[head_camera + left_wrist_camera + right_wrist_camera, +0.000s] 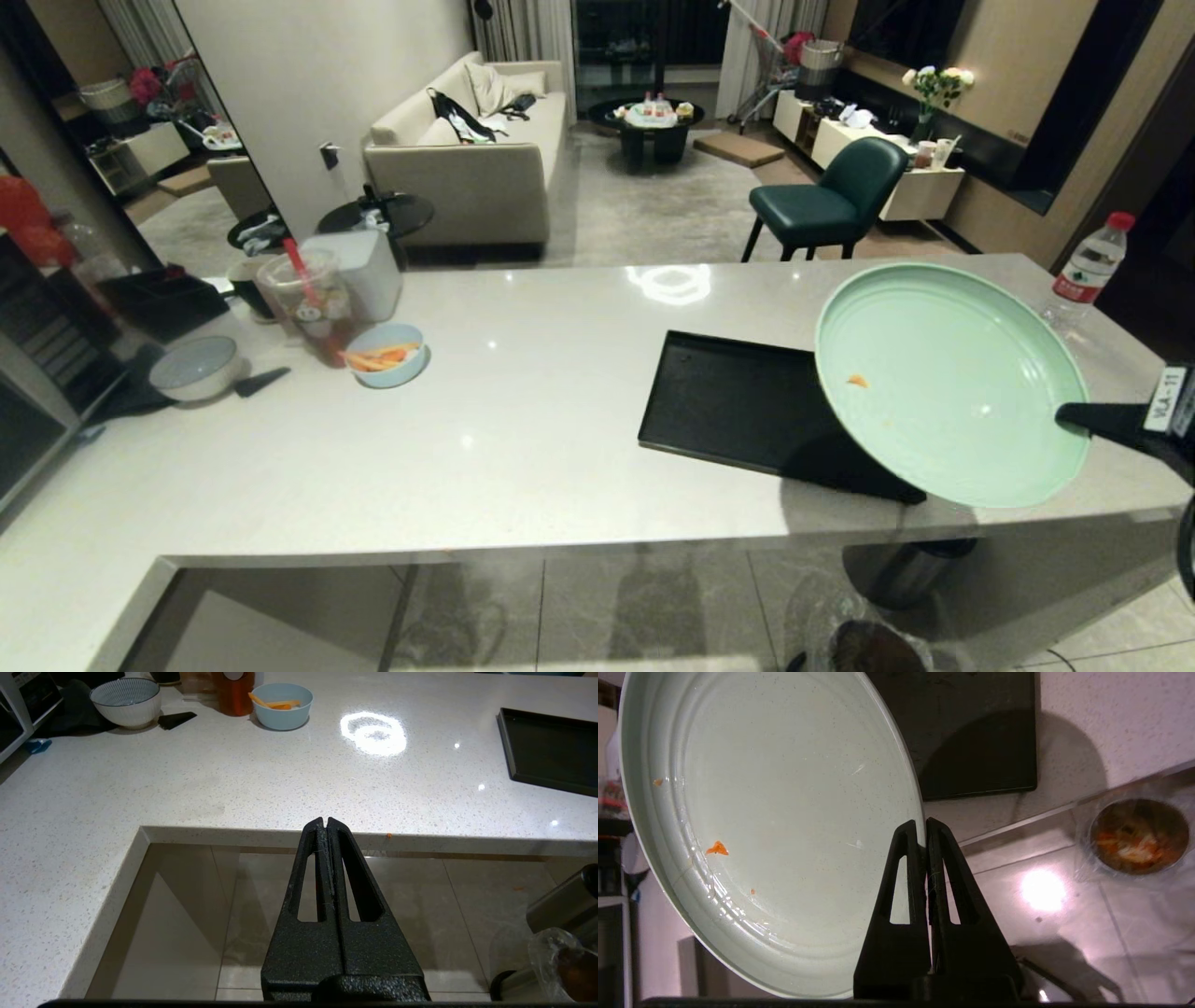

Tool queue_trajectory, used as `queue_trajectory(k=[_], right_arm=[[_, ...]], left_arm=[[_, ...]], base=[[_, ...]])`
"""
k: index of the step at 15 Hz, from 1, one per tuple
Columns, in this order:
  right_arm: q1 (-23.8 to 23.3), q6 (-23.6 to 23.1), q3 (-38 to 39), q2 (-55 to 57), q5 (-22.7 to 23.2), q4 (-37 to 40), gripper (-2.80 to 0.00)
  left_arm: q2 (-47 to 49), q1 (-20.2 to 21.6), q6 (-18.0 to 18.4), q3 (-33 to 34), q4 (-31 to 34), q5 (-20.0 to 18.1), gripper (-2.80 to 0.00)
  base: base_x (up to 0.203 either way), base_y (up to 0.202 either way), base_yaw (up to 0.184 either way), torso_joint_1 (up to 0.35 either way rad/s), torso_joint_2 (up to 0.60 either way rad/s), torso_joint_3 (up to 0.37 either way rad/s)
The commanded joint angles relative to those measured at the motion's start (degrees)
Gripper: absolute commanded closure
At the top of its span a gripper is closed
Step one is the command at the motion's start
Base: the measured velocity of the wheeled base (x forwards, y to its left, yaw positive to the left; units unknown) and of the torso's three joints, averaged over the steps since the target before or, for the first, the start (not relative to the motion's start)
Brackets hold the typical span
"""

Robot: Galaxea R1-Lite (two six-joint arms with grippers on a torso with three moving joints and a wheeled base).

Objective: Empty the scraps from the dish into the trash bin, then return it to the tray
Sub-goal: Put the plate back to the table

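Note:
My right gripper (pixel 1069 417) is shut on the right rim of the pale mint-green dish (pixel 943 373), holding it tilted above the counter's right end and over the right part of the black tray (pixel 728 401). In the right wrist view the gripper (pixel 925 823) pinches the dish (pixel 784 812), which carries only small orange crumbs (pixel 717 848). The bagged trash bin (pixel 1139 835) stands on the floor below the counter edge with orange and pale scraps (pixel 1134 842) inside it. My left gripper (pixel 326 822) is shut and empty, parked low before the counter's front edge.
At the counter's far left stand a light-blue bowl (pixel 386 355) with carrot sticks, a drink cup (pixel 308 303) and a striped bowl (pixel 196 367). A water bottle (pixel 1088 266) stands at the far right corner. A second steel bin (pixel 901 569) sits under the counter.

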Motion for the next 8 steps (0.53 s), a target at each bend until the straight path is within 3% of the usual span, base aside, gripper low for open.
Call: queue_trajectory(k=[1,5,8], right_arm=[[0.1,2.4,-1.6,3.8,0.1,0.1,0.00],[0.2,7.9,-4.1,7.4,0.1,0.0,0.00],[0.1,9.5,-4.5,11.7,-0.4,-0.8,0.00]], left_arm=[[0.1,-0.1,0.0,0.0,0.0,0.0,0.00],[0.1,0.0,0.0,0.0,0.0,0.0,0.00],[0.1,-0.1,0.0,0.0,0.0,0.0,0.00]], base=[[0.000,0.000,0.000,0.000,0.00,0.000],[0.000,0.000,0.000,0.000,0.00,0.000],[0.000,0.000,0.000,0.000,0.00,0.000]])
